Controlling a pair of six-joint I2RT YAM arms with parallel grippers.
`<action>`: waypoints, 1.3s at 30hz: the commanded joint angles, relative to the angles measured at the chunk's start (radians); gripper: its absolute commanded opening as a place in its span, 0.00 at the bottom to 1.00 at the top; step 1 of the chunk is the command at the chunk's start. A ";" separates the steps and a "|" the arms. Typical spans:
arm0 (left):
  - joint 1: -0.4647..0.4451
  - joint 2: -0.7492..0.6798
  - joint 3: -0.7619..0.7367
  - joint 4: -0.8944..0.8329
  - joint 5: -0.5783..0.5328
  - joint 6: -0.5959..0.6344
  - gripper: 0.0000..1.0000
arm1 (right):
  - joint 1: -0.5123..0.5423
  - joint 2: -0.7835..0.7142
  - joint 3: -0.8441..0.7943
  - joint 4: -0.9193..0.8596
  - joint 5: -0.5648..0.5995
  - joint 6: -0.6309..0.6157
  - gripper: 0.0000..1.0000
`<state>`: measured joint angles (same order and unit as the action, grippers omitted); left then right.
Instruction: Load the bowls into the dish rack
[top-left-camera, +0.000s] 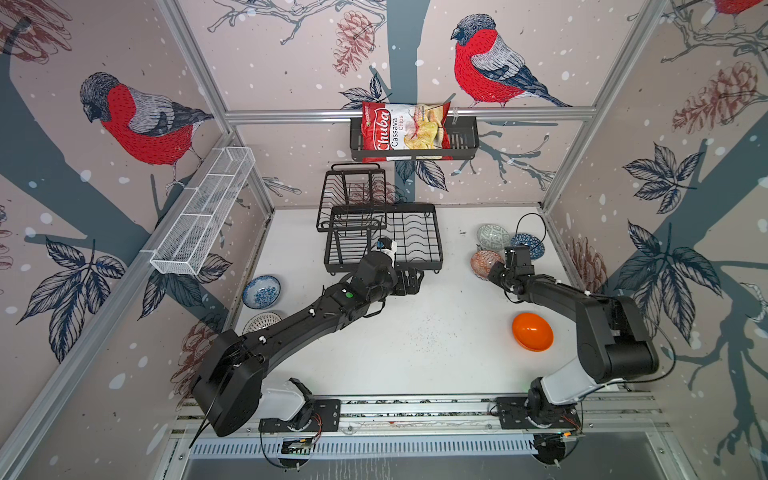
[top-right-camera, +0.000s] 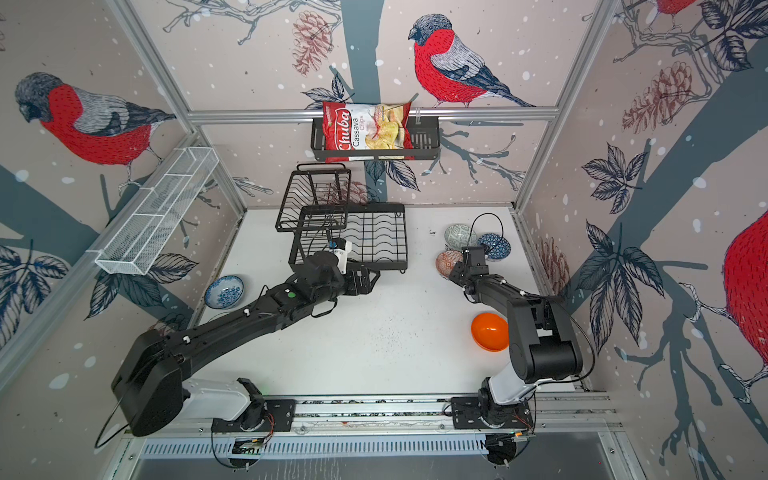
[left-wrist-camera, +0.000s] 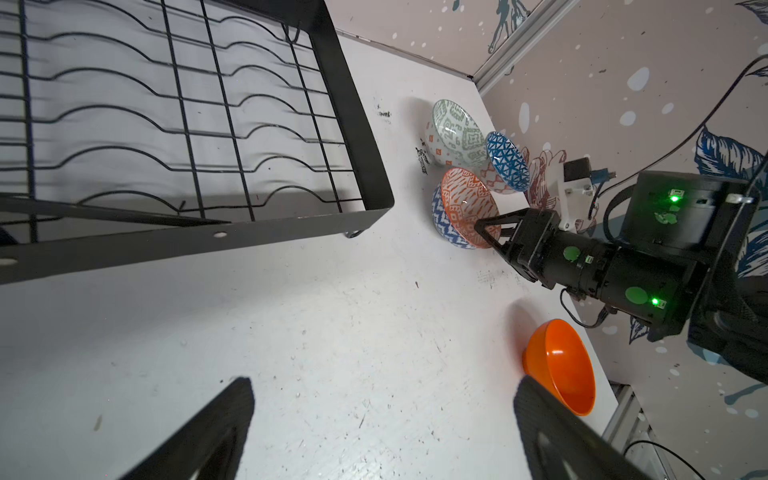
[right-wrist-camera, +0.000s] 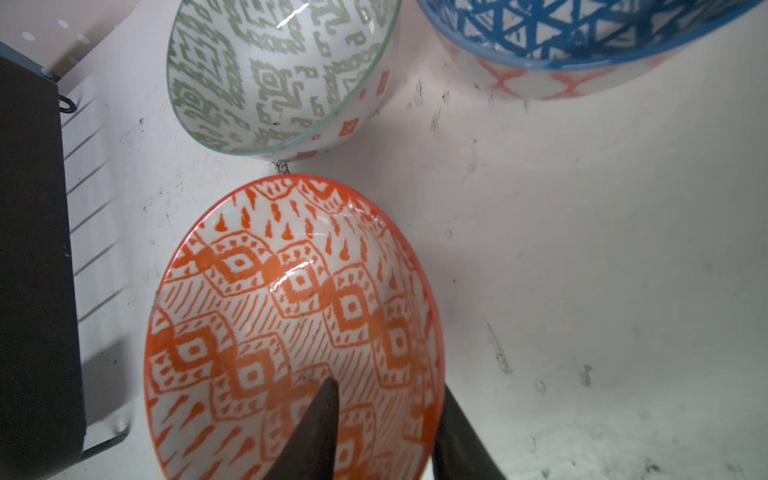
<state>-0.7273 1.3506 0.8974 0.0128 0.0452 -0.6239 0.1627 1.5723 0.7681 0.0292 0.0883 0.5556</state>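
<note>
The salmon bowl (right-wrist-camera: 291, 311) sits upright on the table (top-left-camera: 395, 353) at the far right, a little right of the dish rack (left-wrist-camera: 365, 145), which holds no bowl yet. The right tool (right-wrist-camera: 388, 388) straddles the bowl's near rim, one finger inside and one outside; I cannot tell whether they already pinch the wall. The bowl looks like glazed ceramic: stiff, fairly heavy for its size, slick and liable to chip. A rim pinch is the sensible hold, though the bowl will probably tilt once lifted. The grey-green bowl (top-left-camera: 492, 236) stands just beyond it, almost touching, with the blue geometric bowl (top-left-camera: 528, 243) to that one's right, so a lift should go up before swinging left. The rack's raised right wall must be cleared too. The left tool (left-wrist-camera: 382, 386) hangs released, fingers wide, over bare table by the rack's near edge, and could crowd that path. The plain orange bowl (top-left-camera: 532, 331) lies nearer on the right. The blue-white floral bowl (top-left-camera: 262, 291) and the white patterned bowl (top-left-camera: 262, 322) wait at the left, close together.
</note>
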 joint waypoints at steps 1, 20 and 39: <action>0.006 0.007 0.013 -0.030 -0.031 0.038 0.98 | 0.013 -0.005 0.000 0.018 0.030 0.003 0.32; 0.045 0.018 -0.077 0.109 0.038 0.007 0.98 | 0.087 -0.018 -0.002 0.021 0.077 -0.011 0.09; -0.009 0.247 0.167 0.137 0.064 0.008 0.98 | 0.363 -0.253 -0.114 0.374 0.315 -0.089 0.01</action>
<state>-0.7338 1.6093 1.0714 0.0917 0.1345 -0.6498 0.5125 1.3476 0.6834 0.2523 0.3531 0.4931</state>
